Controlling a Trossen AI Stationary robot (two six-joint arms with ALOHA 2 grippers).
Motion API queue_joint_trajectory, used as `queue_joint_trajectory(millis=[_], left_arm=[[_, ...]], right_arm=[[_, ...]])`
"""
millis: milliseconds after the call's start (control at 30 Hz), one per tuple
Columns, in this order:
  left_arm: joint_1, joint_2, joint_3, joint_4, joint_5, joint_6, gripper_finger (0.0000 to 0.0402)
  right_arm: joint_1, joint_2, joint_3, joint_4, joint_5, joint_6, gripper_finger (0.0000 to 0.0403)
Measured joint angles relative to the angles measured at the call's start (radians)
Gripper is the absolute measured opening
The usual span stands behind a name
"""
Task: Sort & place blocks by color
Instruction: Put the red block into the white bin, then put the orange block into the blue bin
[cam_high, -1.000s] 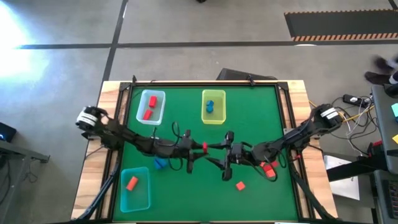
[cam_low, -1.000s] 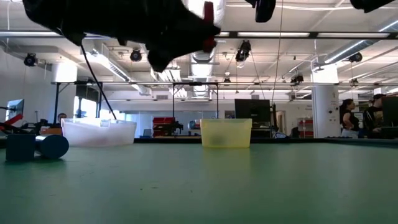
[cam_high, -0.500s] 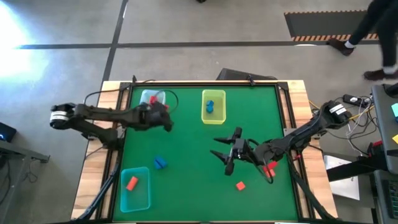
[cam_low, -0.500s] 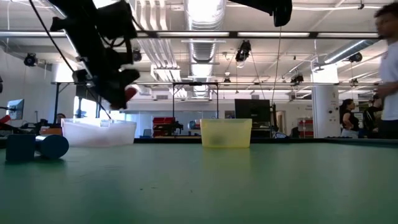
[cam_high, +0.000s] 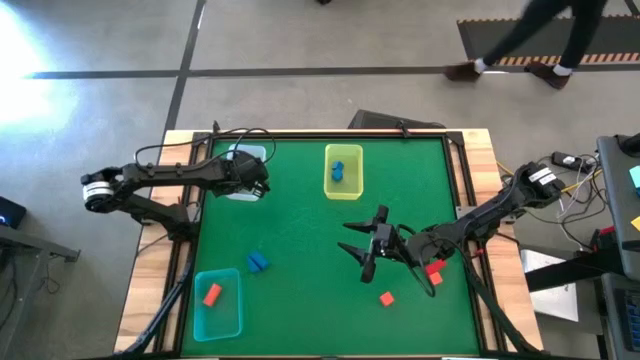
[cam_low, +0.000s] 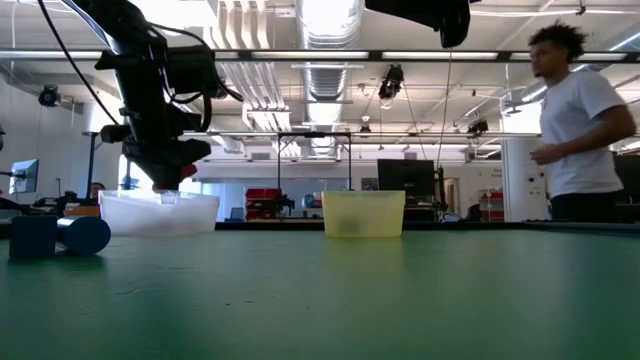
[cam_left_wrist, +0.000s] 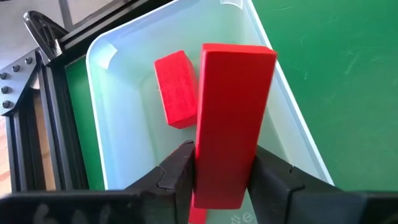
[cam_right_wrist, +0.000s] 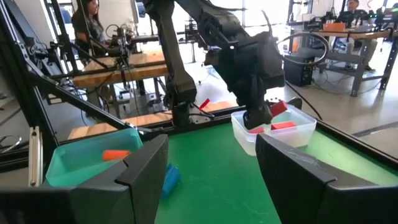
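My left gripper (cam_high: 250, 178) hangs over the pale blue tray (cam_high: 232, 190) at the table's far left and is shut on a red bar block (cam_left_wrist: 233, 118). A second red block (cam_left_wrist: 176, 88) lies flat on that tray's floor. My right gripper (cam_high: 365, 250) hovers open over the middle right of the green table. Blue blocks (cam_high: 338, 170) lie in the yellow-green tray, and an orange-red one (cam_high: 211, 294) lies in the teal tray. Loose on the table are blue blocks (cam_high: 258, 262), a red one (cam_high: 433, 268) and two orange-red ones (cam_high: 386, 298). My left gripper pinches the red bar between its two fingers (cam_left_wrist: 180, 171), on its long side faces near one end (cam_left_wrist: 221, 177). The bar sticks out past the fingertips, along them. The fingers slant down from above. The bar is lifted clear, over the pale blue tray's inside.
The yellow-green tray (cam_high: 343, 172) stands right of the pale blue one, and the teal tray (cam_high: 218, 305) sits at the near left corner. Black rails frame the table (cam_high: 300, 235). A person (cam_low: 580, 130) walks in the room beyond the far edge.
My left gripper has carried the red bar from the table's middle, next to my right gripper, toward the far left. It has then come down over the pale blue tray, still shut on the bar. My right gripper has stayed near the middle right.
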Motion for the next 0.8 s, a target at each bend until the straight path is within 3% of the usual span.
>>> queue_joint_trajectory(millis=[267, 500, 800], left_arm=[[0.0, 0.002, 0.0, 0.0, 0.0, -0.001, 0.0167], [-0.025, -0.007, 0.0, 0.006, 0.013, -0.001, 0.0179], [-0.266, -0.076, 0.034, 0.1, 0.02, 0.0, 0.018]], right_arm=[[0.0, 0.0, 0.0, -0.009, 0.0, 0.011, 0.0233], [0.0, 0.001, 0.0, -0.057, 0.0, 0.074, 0.0231], [0.0, 0.001, 0.0, -0.234, -0.003, 0.303, 0.0225]])
